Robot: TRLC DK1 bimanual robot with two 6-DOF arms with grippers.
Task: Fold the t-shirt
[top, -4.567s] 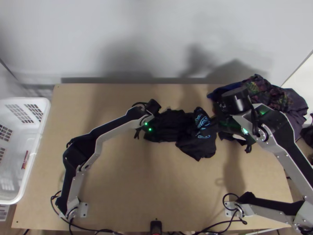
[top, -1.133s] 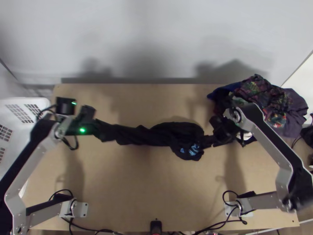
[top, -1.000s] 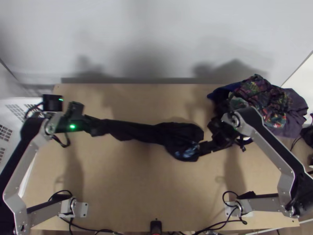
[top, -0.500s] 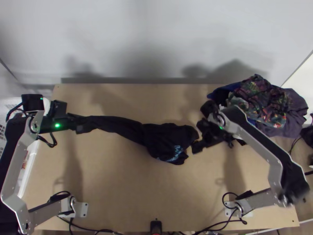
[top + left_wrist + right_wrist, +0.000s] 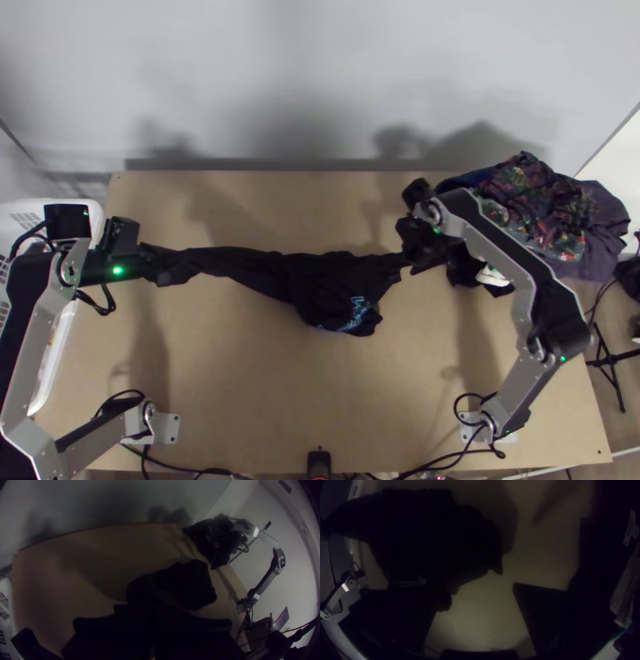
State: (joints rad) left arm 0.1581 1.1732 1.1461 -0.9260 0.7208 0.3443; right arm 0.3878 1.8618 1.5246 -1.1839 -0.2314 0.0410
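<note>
One black t-shirt point(image 5: 320, 280), bunched, left end effector point(image 5: 166, 267) clamped on it, right end effector point(image 5: 411, 261), fingers apart.

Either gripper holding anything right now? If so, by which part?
Left gripper: the t-shirt, by a narrow bunched end; can't tell whether that's sleeve or hem. Right gripper: open, nothing held.

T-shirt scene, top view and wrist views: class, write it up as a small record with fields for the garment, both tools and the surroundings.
garment: black T-shirt, blue print showing
lie: bunched, narrow toward one end, not folded
left tool: shut on the narrow end
right tool: open, near the wider part
surface: light wooden table
far right: heap of clothes, some patterned
left edge: white laundry basket
</note>
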